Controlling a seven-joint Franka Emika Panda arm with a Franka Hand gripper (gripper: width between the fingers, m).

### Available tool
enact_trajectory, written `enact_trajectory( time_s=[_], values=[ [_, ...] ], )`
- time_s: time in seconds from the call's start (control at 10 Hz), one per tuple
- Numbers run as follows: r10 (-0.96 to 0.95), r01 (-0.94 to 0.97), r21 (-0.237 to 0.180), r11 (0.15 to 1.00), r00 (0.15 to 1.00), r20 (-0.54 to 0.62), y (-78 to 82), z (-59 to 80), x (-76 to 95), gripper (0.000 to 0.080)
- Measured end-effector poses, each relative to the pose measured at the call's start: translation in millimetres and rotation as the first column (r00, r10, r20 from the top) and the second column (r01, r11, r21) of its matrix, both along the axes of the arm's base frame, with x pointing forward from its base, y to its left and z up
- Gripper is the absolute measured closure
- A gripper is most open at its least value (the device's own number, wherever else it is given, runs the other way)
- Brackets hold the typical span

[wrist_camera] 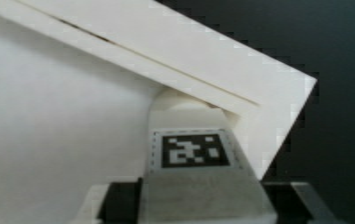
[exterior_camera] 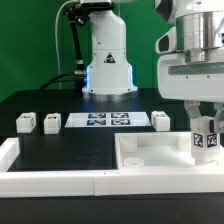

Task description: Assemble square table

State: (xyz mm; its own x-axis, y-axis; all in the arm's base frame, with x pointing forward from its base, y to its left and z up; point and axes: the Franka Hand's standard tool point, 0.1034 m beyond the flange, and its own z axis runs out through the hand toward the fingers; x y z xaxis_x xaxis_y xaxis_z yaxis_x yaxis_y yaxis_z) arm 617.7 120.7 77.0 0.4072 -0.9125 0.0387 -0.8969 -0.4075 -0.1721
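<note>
The white square panel (exterior_camera: 150,155) with a raised rim lies at the front of the exterior view's right. My gripper (exterior_camera: 205,128) is shut on a white tagged leg (exterior_camera: 205,141) and holds it upright over the panel's right end. In the wrist view the leg (wrist_camera: 195,150) sits between my dark fingers (wrist_camera: 128,200), pointing at a corner of the panel (wrist_camera: 85,120). I cannot tell whether the leg touches the panel. Three more legs stand on the black table: two at the exterior view's left (exterior_camera: 26,122) (exterior_camera: 51,122) and one right of the middle (exterior_camera: 161,120).
The marker board (exterior_camera: 105,121) lies flat in the middle, in front of the robot base (exterior_camera: 108,65). A long low white wall (exterior_camera: 40,172) edges the black surface at the front and runs on along the panel's front side.
</note>
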Motion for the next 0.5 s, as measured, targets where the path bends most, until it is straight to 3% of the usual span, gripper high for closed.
enact_trajectory(
  time_s=[0.1, 0.2, 0.3, 0.4, 0.5],
  values=[
    [0.02, -0.02, -0.003, 1.0, 1.0, 0.001, 0.1, -0.1, -0.1, 0.0433],
    [0.056, -0.056, -0.01, 0.998, 0.998, 0.002, 0.1, 0.1, 0.0, 0.0433],
    [0.09, -0.09, -0.015, 0.996, 0.996, 0.004, 0.3, 0.8, 0.3, 0.0241],
    [0.139, -0.139, -0.025, 0.99, 0.99, 0.004, 0.6, 0.8, 0.2, 0.0178],
    [0.258, -0.257, -0.048, 0.965, 0.966, 0.004, 1.4, 1.2, 0.5, 0.0178]
  ],
)
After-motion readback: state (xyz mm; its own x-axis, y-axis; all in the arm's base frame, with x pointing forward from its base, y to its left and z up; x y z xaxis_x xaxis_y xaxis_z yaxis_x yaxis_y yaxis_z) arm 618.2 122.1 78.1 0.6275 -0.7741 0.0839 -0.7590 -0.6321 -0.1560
